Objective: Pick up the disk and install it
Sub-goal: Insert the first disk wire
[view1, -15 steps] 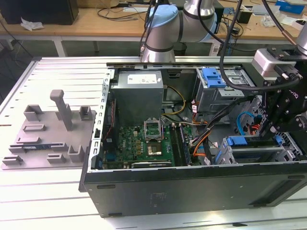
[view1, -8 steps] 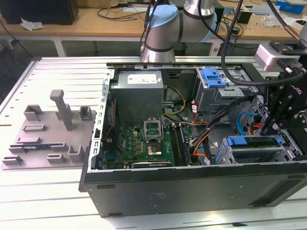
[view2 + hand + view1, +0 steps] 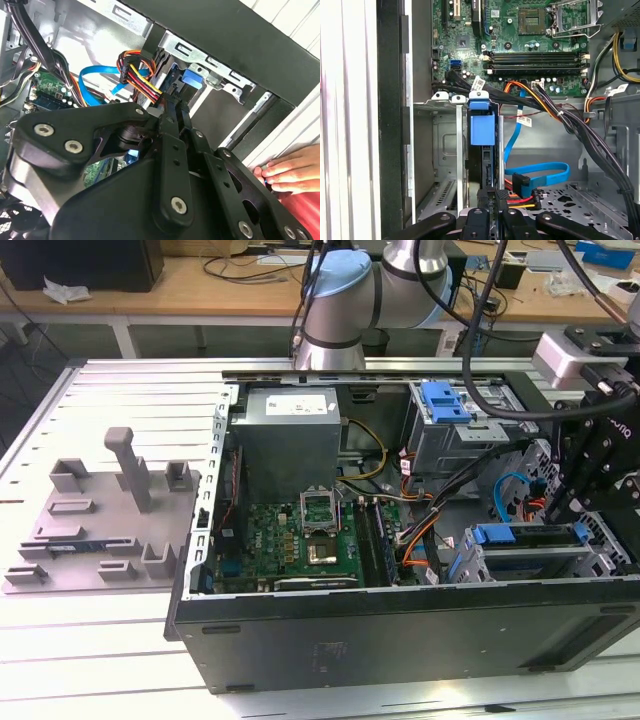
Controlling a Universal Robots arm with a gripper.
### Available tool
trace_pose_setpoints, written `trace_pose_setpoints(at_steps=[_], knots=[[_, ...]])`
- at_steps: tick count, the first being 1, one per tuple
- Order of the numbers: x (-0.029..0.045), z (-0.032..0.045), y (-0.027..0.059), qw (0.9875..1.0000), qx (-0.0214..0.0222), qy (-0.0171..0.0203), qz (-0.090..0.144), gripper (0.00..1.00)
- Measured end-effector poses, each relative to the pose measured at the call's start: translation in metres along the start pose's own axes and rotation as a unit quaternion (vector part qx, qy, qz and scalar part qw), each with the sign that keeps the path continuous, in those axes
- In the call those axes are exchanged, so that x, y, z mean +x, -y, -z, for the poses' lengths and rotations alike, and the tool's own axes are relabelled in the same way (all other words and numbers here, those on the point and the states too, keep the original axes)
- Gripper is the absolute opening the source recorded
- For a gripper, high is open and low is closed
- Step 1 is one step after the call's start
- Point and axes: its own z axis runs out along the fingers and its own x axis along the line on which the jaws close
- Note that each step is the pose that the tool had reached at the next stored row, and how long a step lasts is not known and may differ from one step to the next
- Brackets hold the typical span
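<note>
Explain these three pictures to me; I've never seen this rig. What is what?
The exterior view looks from outside at an open computer case on a table, with the robot arm at the top. Both wrist views come from cameras riding on the arm. In the first wrist view the black pincer sits close to the disk, which stands in its metal cage. In the second wrist view a person's hand lies at the case's edge.
</note>
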Motion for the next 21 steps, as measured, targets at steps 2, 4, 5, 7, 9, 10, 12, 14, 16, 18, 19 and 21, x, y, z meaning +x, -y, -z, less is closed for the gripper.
trace_pose_setpoints(at_steps=[2, 4, 5, 7, 9, 10, 12, 14, 16, 18, 19, 21], knots=[[0.0000, -0.0004, 0.0000, 1.0000, 0.0005, 0.0000, 0.000, 0.16], [0.0000, -0.0009, 0.0000, 1.0000, 0.0009, 0.0001, 0.000, 0.16], [0.0000, -0.0010, 0.0000, 1.0000, 0.0011, 0.0001, 0.000, 0.16], [0.0000, -0.0015, -0.0002, 1.0000, 0.0015, 0.0001, 0.000, 0.16], [0.0000, -0.0017, -0.0004, 1.0000, 0.0018, 0.0001, 0.000, 0.16], [0.0000, -0.0018, -0.0006, 1.0000, 0.0019, 0.0002, 0.000, 0.16], [0.0000, -0.0019, -0.0009, 1.0000, 0.0021, 0.0002, 0.000, 0.16], [-0.0001, -0.0021, -0.0009, 1.0000, 0.0023, 0.0001, 0.000, 0.16], [-0.0001, -0.0024, -0.0010, 1.0000, 0.0026, 0.0000, 0.000, 0.16], [-0.0001, -0.0030, -0.0010, 1.0000, 0.0029, 0.0002, 0.000, 0.16], [-0.0001, -0.0032, -0.0010, 1.0000, 0.0030, 0.0001, 0.000, 0.16], [-0.0001, -0.0039, -0.0010, 1.0000, 0.0033, 0.0001, 0.000, 0.16]])
